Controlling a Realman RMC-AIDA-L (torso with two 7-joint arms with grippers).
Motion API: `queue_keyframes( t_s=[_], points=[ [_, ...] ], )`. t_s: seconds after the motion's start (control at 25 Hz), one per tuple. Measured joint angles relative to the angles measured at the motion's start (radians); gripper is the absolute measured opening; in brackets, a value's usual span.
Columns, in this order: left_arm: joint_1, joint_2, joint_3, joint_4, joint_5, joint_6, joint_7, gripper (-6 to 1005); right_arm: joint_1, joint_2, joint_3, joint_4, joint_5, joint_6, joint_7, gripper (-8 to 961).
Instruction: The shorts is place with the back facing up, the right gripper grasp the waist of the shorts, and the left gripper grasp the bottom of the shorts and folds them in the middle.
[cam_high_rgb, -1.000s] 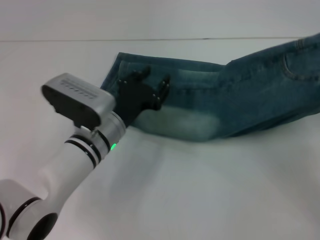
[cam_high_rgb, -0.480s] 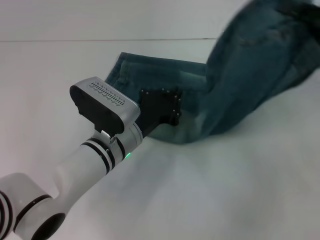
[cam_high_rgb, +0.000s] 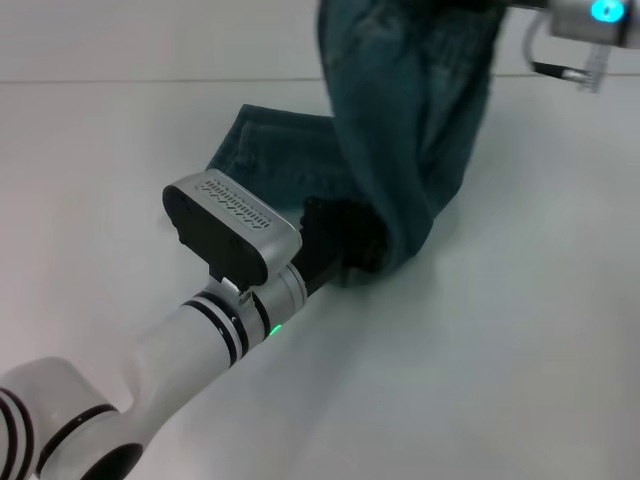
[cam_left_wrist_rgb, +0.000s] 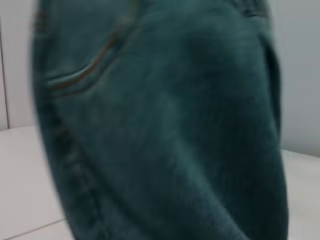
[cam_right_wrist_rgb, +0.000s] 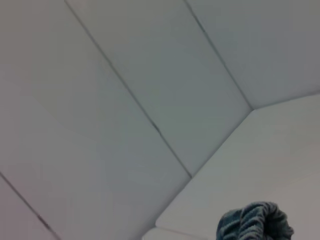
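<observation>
The blue-green denim shorts (cam_high_rgb: 400, 130) hang in a tall fold from the top right. Their far-left end (cam_high_rgb: 265, 150) still lies flat on the white table. My right arm's silver wrist (cam_high_rgb: 590, 15) shows at the top right corner. Its gripper lies past the top edge and holds the raised end of the shorts. A bunch of denim (cam_right_wrist_rgb: 255, 222) shows in the right wrist view. My left gripper (cam_high_rgb: 345, 245) is a little above the table, against the base of the hanging fold, and the denim covers its tip. Denim with a pocket seam (cam_left_wrist_rgb: 160, 125) fills the left wrist view.
The white table (cam_high_rgb: 500, 350) stretches to the right and front of the shorts. My left forearm (cam_high_rgb: 190, 350) crosses the front left part of it. A pale wall (cam_high_rgb: 150, 40) rises behind the table.
My right arm has lifted its end of the shorts up and carried it leftward over the flat part. My left gripper has moved right and down into the base of the fold.
</observation>
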Motion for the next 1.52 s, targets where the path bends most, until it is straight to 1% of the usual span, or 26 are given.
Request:
queue_keyframes(
  t_s=[0.16, 0.32, 0.36, 0.4, 0.52, 0.68, 0.76, 0.92, 1.04, 1.12, 1.2, 1.36, 1.48, 1.52],
  points=[
    [0.014, 0.000, -0.036, -0.005, 0.046, 0.000, 0.000, -1, 0.063, 0.001, -0.113, 0.075, -0.001, 0.111, -0.011, 172],
    [0.039, 0.000, -0.055, -0.004, 0.056, 0.004, 0.002, 0, 0.103, 0.002, -0.202, 0.146, -0.002, 0.203, -0.032, 173],
    [0.068, 0.000, -0.064, 0.002, 0.057, 0.011, 0.002, 0, 0.110, 0.002, -0.220, 0.159, -0.002, 0.224, -0.034, 174],
    [0.068, 0.000, -0.064, 0.002, 0.057, 0.011, 0.002, 0, 0.116, 0.003, -0.236, 0.169, -0.002, 0.242, -0.034, 174],
    [0.101, 0.000, -0.073, 0.007, 0.057, 0.024, 0.002, 0, 0.131, 0.007, -0.266, 0.185, -0.002, 0.281, -0.033, 176],
    [0.157, 0.002, -0.076, 0.015, 0.056, 0.054, 0.003, 0, 0.138, 0.015, -0.280, 0.184, 0.015, 0.285, -0.027, 177],
    [0.191, 0.003, -0.077, 0.018, 0.057, 0.092, 0.002, -1, 0.134, 0.015, -0.282, 0.179, 0.040, 0.282, -0.031, 178],
    [0.268, 0.004, -0.077, 0.025, 0.056, 0.213, -0.001, -1, 0.129, 0.011, -0.285, 0.176, 0.057, 0.279, -0.026, 180],
    [0.304, 0.005, -0.076, 0.031, 0.056, 0.261, -0.002, -1, 0.127, 0.007, -0.285, 0.177, 0.056, 0.279, -0.011, 394],
    [0.321, 0.005, -0.077, 0.034, 0.056, 0.282, -0.002, -1, 0.117, 0.006, -0.281, 0.169, 0.058, 0.266, -0.006, 478],
    [0.342, 0.004, -0.085, 0.042, 0.055, 0.306, -0.003, -1, 0.086, 0.006, -0.278, 0.135, 0.065, 0.244, -0.015, 563],
    [0.382, 0.003, -0.100, 0.053, 0.057, 0.366, -0.004, 0, -0.039, 0.010, -0.274, 0.040, 0.142, 0.224, -0.078, 723],
    [0.410, 0.003, -0.097, 0.070, 0.059, 0.454, -0.009, 0, -0.157, 0.007, -0.274, 0.012, 0.285, 0.177, -0.260, 840],
    [0.416, 0.004, -0.094, 0.081, 0.061, 0.479, -0.018, -1, -0.193, 0.005, -0.274, 0.011, 0.328, 0.156, -0.338, 842]
  ],
)
